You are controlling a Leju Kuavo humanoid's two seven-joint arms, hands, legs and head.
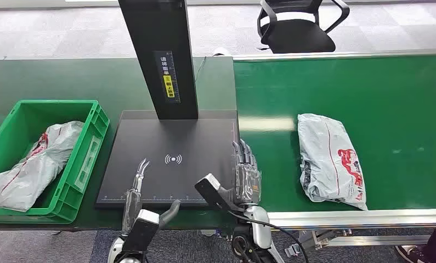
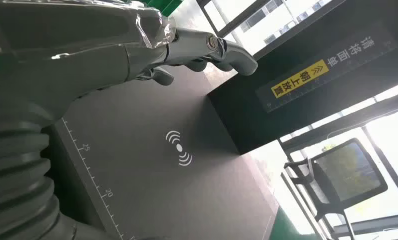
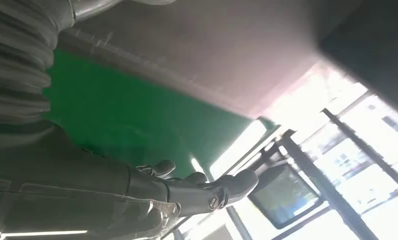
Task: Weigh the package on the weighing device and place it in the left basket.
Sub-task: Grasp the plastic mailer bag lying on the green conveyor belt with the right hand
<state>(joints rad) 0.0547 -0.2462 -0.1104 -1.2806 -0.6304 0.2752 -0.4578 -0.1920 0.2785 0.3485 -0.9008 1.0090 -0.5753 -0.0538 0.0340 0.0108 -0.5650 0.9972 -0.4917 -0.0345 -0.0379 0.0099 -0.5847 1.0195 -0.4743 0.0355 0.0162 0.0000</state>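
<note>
A grey plastic package (image 1: 330, 160) with red print lies flat on the green conveyor belt (image 1: 369, 93), to the right of the black weighing device (image 1: 171, 159). My right hand (image 1: 247, 171) hovers at the plate's right edge, fingers straight and apart, holding nothing, a short way left of the package. My left hand (image 1: 137, 189) is over the plate's front left part, fingers extended, empty. The left wrist view shows my left hand (image 2: 111, 45) above the plate (image 2: 186, 170) with its wireless symbol. The right wrist view shows my right hand (image 3: 136, 195) above the belt. The green basket (image 1: 89, 148) stands at the left.
Another grey package (image 1: 32, 164) lies inside the green basket. The device's black upright column (image 1: 160, 55) rises behind the plate. A black office chair (image 1: 298, 24) stands beyond the belt. The belt's metal front rail (image 1: 358, 219) runs along the near edge.
</note>
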